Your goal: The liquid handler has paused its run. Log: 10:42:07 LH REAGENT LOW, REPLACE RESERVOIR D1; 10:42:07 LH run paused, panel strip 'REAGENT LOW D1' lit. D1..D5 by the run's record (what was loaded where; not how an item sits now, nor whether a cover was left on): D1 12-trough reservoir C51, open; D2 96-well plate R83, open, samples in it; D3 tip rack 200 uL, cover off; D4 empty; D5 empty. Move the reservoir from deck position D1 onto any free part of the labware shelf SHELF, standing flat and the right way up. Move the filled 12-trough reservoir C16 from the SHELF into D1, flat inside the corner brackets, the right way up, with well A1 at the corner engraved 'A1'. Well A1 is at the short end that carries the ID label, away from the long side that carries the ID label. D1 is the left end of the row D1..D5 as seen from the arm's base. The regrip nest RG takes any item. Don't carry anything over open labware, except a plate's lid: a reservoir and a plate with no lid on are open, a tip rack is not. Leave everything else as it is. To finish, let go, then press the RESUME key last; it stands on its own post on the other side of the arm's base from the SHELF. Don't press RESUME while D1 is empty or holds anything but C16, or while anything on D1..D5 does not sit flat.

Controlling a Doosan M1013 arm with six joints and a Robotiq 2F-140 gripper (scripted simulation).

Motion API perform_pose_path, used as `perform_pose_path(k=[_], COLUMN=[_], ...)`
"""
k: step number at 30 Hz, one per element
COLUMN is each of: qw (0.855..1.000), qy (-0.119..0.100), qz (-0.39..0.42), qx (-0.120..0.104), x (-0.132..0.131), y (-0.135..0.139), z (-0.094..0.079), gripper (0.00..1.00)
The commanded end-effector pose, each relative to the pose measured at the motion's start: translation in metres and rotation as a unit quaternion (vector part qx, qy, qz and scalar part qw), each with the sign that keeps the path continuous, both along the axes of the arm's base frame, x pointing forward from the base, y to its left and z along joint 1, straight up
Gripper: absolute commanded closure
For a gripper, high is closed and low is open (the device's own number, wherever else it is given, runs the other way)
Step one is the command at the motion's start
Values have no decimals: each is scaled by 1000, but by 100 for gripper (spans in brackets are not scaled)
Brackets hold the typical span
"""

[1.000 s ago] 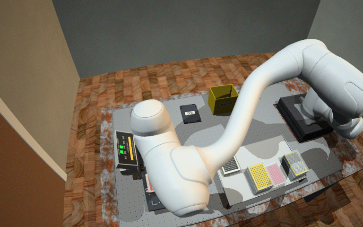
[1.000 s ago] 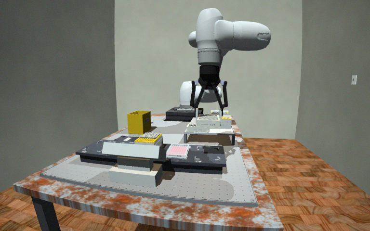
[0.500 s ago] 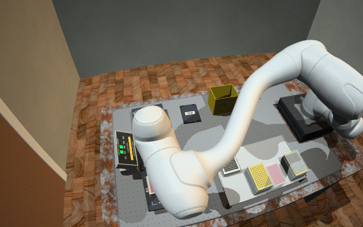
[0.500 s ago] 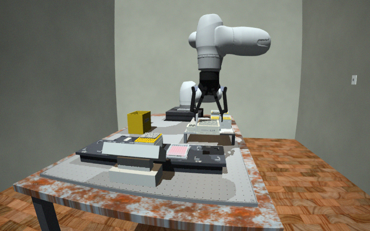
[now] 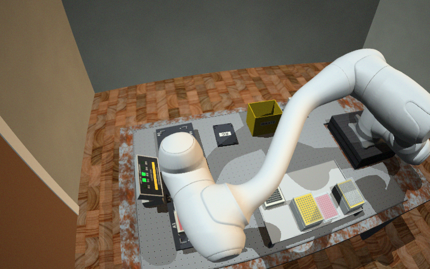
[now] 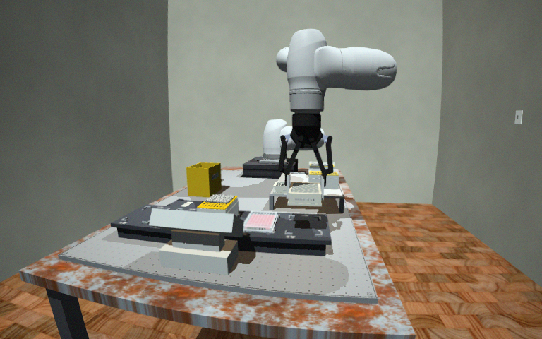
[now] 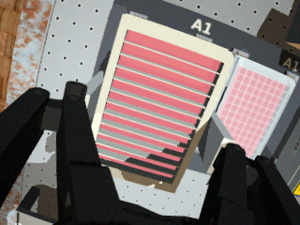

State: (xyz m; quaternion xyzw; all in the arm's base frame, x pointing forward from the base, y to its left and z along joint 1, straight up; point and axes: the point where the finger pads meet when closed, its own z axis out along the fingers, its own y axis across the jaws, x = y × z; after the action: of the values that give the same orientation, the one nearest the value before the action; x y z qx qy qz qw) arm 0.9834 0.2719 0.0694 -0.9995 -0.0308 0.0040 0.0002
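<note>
Wrist view looks straight down between two black fingers at a cream-walled reservoir whose twelve troughs are filled pink. The fingers stand part-way apart, one on each long side of it, clamped against its walls, so the gripper is pinching the reservoir. Beneath the reservoir lies the dark deck, and the engraved 'A1' mark shows just beyond the reservoir's far short end. Just beside the reservoir, on the side away from the table's edge, sits a pink 96-well plate; the two are close but I cannot tell whether they touch.

From the exterior view the gripper hangs vertically from the white arm, its fingertips level with the reservoir, which appears in front of the raised white shelf. The deck's near-right position shows bare corner brackets, with the pink plate just left of it and a yellow tip rack further left.

Top view hides the gripper and the reservoir under the arm's wrist; the status panel stands just left of it.
</note>
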Motion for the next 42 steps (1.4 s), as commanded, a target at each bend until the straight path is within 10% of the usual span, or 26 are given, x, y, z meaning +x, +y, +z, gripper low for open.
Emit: perform_pose_path(k=[1, 42], qw=[1000, 1000], qy=[0, 0], qz=[0, 0], qx=[0, 0], x=[0, -1], y=[0, 0], z=[-5, -66], gripper=[100, 100])
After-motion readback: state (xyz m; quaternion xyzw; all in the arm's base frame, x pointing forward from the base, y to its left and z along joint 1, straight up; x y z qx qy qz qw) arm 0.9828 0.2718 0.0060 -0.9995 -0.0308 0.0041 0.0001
